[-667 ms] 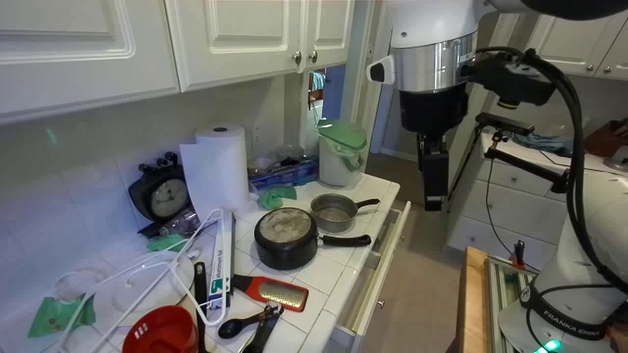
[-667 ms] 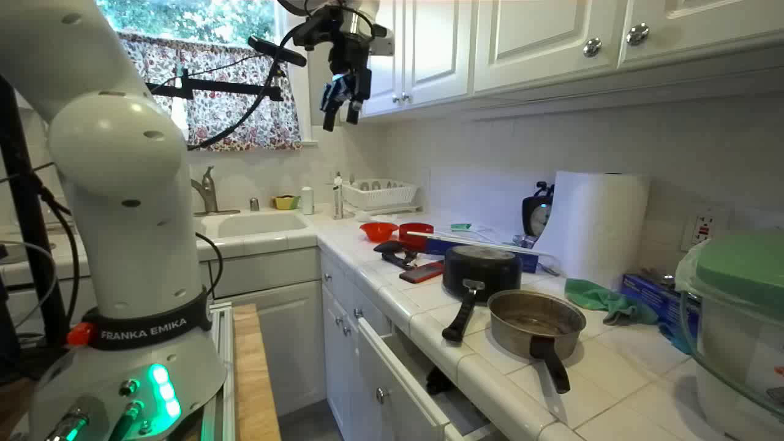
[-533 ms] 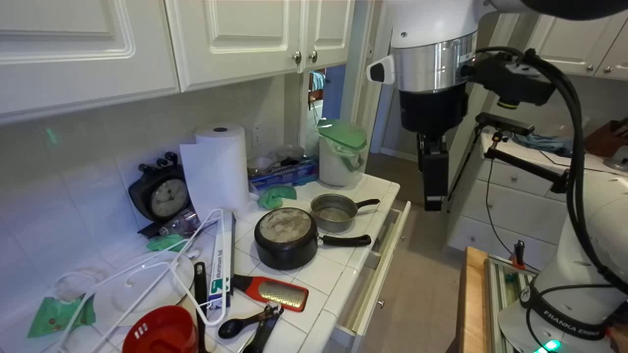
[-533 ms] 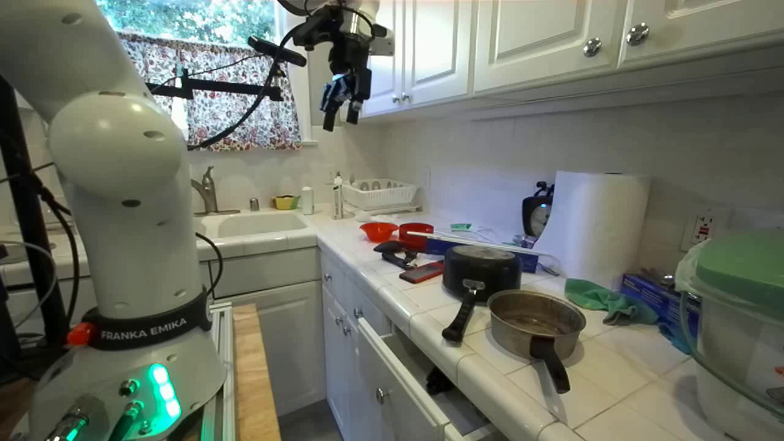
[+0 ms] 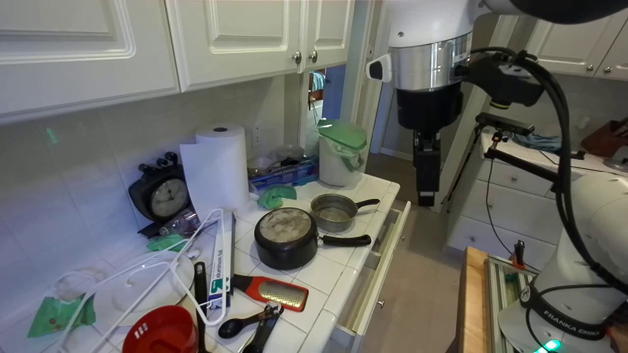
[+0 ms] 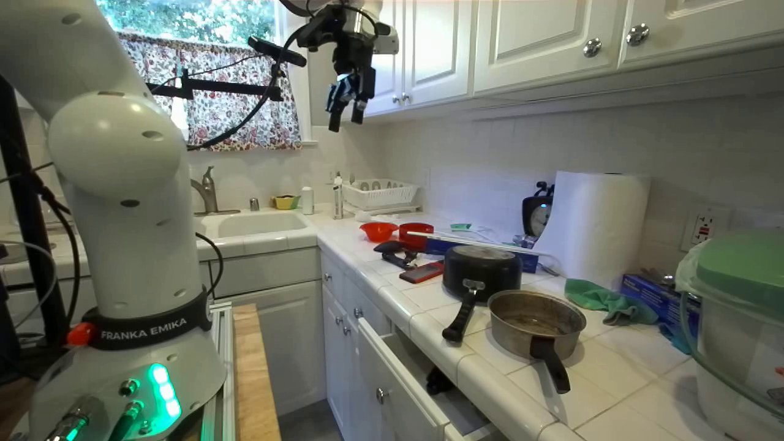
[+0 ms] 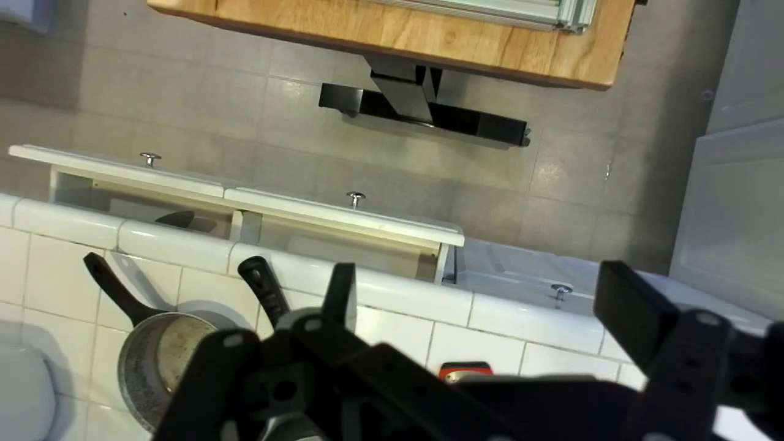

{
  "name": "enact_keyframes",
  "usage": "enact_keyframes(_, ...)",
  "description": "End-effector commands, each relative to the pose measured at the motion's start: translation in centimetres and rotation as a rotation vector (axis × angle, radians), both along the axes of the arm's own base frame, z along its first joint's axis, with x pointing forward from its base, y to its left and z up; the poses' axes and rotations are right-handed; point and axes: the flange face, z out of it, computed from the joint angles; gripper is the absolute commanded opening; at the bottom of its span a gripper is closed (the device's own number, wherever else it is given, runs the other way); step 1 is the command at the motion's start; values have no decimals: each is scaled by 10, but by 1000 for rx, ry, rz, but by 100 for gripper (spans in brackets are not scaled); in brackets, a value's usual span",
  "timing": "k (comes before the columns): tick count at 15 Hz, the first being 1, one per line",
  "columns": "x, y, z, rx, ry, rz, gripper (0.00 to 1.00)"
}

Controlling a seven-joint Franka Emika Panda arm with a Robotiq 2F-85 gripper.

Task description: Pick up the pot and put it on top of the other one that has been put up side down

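The pot, a small shallow silver-grey saucepan with a black handle, stands upright on the tiled counter in both exterior views (image 5: 334, 221) (image 6: 520, 334). It also shows at the left of the wrist view (image 7: 141, 367). The other one, a larger dark pot, sits upside down right beside it, flat base up, in both exterior views (image 5: 287, 250) (image 6: 482, 272). In the wrist view its black handle (image 7: 263, 285) shows and its body is mostly hidden behind the gripper. My gripper (image 7: 484, 294) (image 5: 426, 198) (image 6: 346, 122) is open and empty, high above the counter's front edge, apart from both pots.
Open drawers (image 5: 375, 279) jut out below the counter edge. A red grater (image 5: 282, 293), foil box (image 5: 223, 260), white hanger (image 5: 222, 294) and red bowl (image 5: 162, 333) lie nearby. A paper towel roll (image 5: 223, 171) and green-lidded bin (image 5: 342, 157) stand behind. Upper cabinets (image 5: 245, 34) overhang the counter.
The arm and gripper have shifted slightly toward the counter and the gripper appears a little turned. Both pots and the other objects have not moved.
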Motion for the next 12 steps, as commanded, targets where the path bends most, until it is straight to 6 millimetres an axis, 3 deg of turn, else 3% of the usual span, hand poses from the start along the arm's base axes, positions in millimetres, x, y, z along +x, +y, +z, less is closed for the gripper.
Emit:
enact_keyframes(1, 16, -33, -9, 16, -103, -133, 100)
enact_keyframes(9, 49, -92, -56, 176, -379, -318, 100)
enact_keyframes(12, 54, -133, -69, 168, -411, -375, 100)
